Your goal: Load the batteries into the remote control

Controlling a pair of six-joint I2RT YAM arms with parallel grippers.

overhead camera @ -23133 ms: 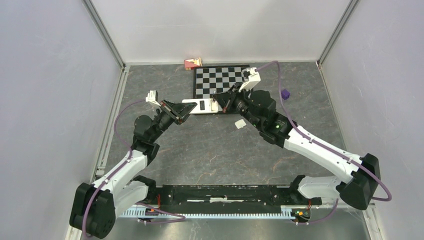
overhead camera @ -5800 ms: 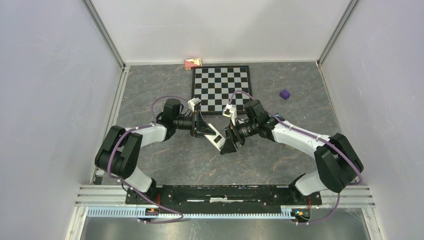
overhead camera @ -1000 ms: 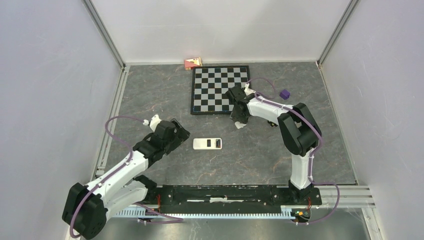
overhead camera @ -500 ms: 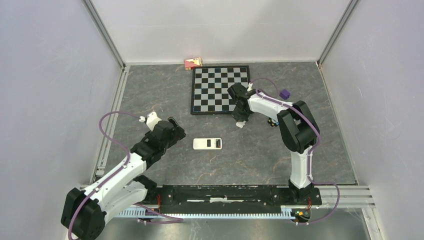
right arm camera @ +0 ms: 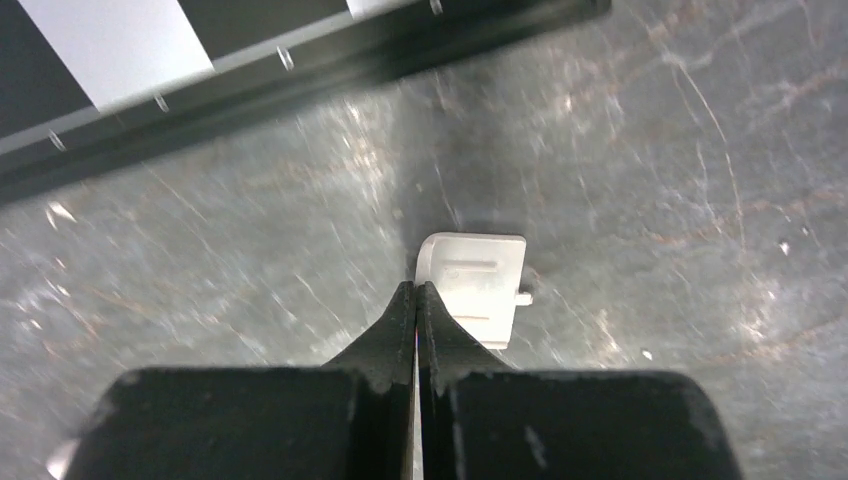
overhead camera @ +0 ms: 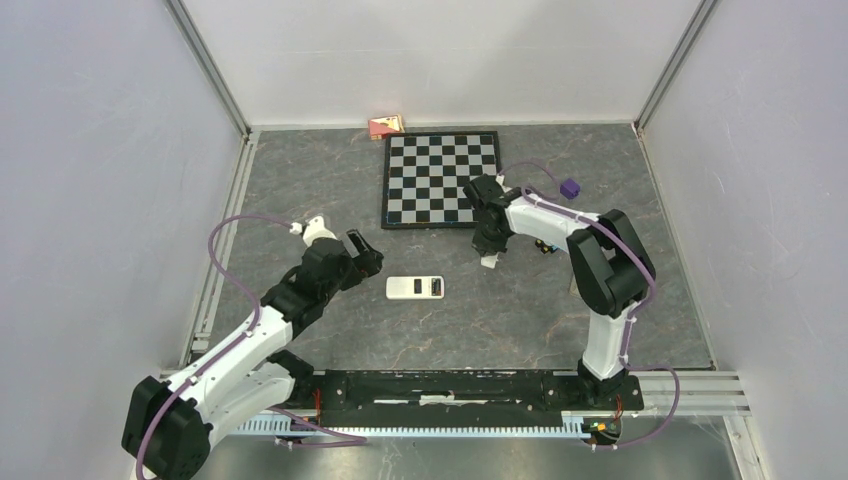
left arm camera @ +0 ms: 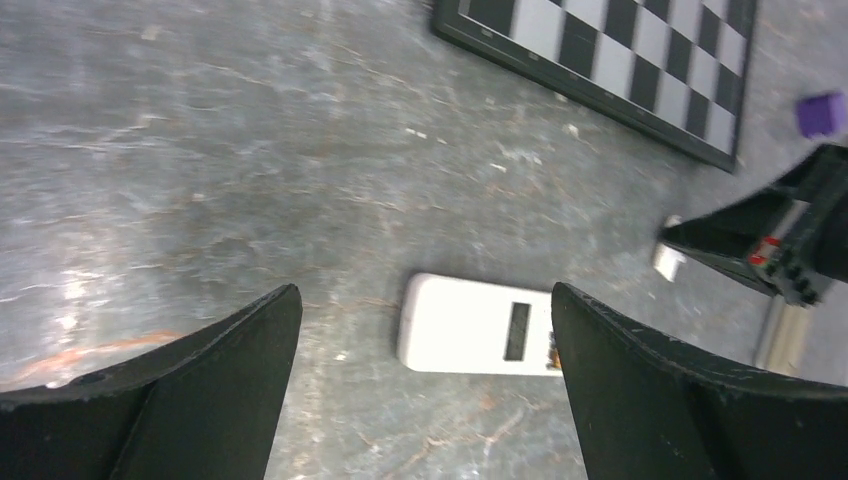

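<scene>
The white remote control (overhead camera: 416,288) lies flat on the grey table, with a dark slot on its upper face; it also shows in the left wrist view (left arm camera: 480,325). My left gripper (overhead camera: 365,255) hovers just left of it, open and empty (left arm camera: 425,290). A small white battery cover (overhead camera: 489,261) lies off the chessboard's near right corner. My right gripper (overhead camera: 487,245) is shut, its tips (right arm camera: 415,290) at the left edge of that cover (right arm camera: 475,285), which is pinched between them. Tiny dark pieces (overhead camera: 545,245) beside the right forearm look like batteries, too small to be sure.
A black-and-white chessboard (overhead camera: 440,180) lies at the back centre, its near edge just behind the right gripper (right arm camera: 150,60). A purple cube (overhead camera: 570,188) sits to its right. A small red box (overhead camera: 385,125) rests against the back wall.
The right gripper has closed and slid a little toward the near right, and the white cover has shifted with it. The left gripper has edged toward the remote, still open.
</scene>
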